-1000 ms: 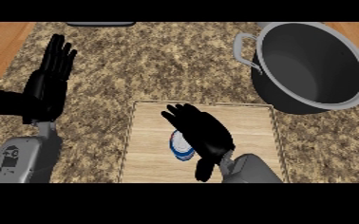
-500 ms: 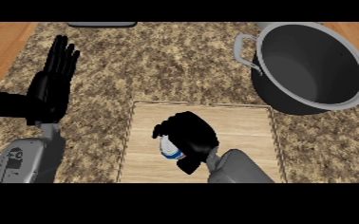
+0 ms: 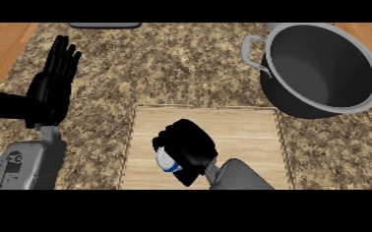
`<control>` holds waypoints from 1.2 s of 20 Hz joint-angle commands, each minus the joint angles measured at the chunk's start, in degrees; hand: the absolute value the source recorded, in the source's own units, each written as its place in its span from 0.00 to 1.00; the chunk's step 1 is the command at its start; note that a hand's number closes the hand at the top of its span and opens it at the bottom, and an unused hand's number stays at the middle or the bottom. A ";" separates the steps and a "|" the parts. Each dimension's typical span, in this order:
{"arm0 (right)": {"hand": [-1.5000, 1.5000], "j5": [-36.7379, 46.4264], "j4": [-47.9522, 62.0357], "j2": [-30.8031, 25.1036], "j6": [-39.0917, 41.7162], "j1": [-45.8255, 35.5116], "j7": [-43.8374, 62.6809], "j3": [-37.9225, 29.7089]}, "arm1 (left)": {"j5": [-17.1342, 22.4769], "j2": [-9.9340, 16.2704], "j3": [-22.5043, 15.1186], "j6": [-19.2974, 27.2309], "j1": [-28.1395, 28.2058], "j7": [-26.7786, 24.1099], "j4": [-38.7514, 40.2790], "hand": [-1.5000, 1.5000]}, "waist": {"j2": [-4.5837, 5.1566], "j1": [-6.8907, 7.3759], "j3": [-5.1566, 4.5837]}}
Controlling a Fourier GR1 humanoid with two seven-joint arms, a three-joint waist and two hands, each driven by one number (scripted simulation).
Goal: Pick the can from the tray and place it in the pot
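Right hand wrapped round the can on the tray

The right hand (image 3: pixel 187 147) comes up from the lower edge on its grey forearm and sits curled over the can (image 3: pixel 166 161), fingers and thumb bent round it so that most of it is hidden. Only a sliver of the can peeks out at the hand's lower left side, white with a blue band. From where I stand I cannot say whether the can is off the surface or resting on it.

Hand and can are over the wooden tray (image 3: pixel 247 128), a pale rectangular board lying flat on the speckled stone bench (image 3: pixel 174 64). They sit in the tray's left half, towards its near edge.

Up and to the right, well apart from the hand, stands the dark grey pot (image 3: pixel 312 69), wide open at the top, with one loop handle showing on its left side. Its lower rim reaches just beside the tray's far right corner.

Over at the left edge the left hand (image 3: pixel 52 86) is held upright with fingers straight and spread, resting, holding nothing. A grey object (image 3: pixel 105 25) shows partly at the bench's far edge
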 commanded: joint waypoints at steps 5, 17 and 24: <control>1.00 4.81 9.35 -2.41 -7.28 -7.46 19.62 -21.80 | -0.22 0.18 0.23 0.31 -0.07 0.19 -1.11 0.50 | 2.26 -0.61 -0.21; 1.00 17.55 20.57 -11.87 -17.73 -22.63 54.35 -41.80 | -0.29 0.21 -1.08 -0.81 -1.92 -0.01 -2.11 0.50 | 3.73 4.24 -0.70; 1.00 33.27 27.36 -19.49 -19.10 -32.85 70.86 -44.81 | -0.57 -1.27 -3.76 -1.82 -2.86 0.05 -1.78 0.50 | 3.93 7.38 -0.75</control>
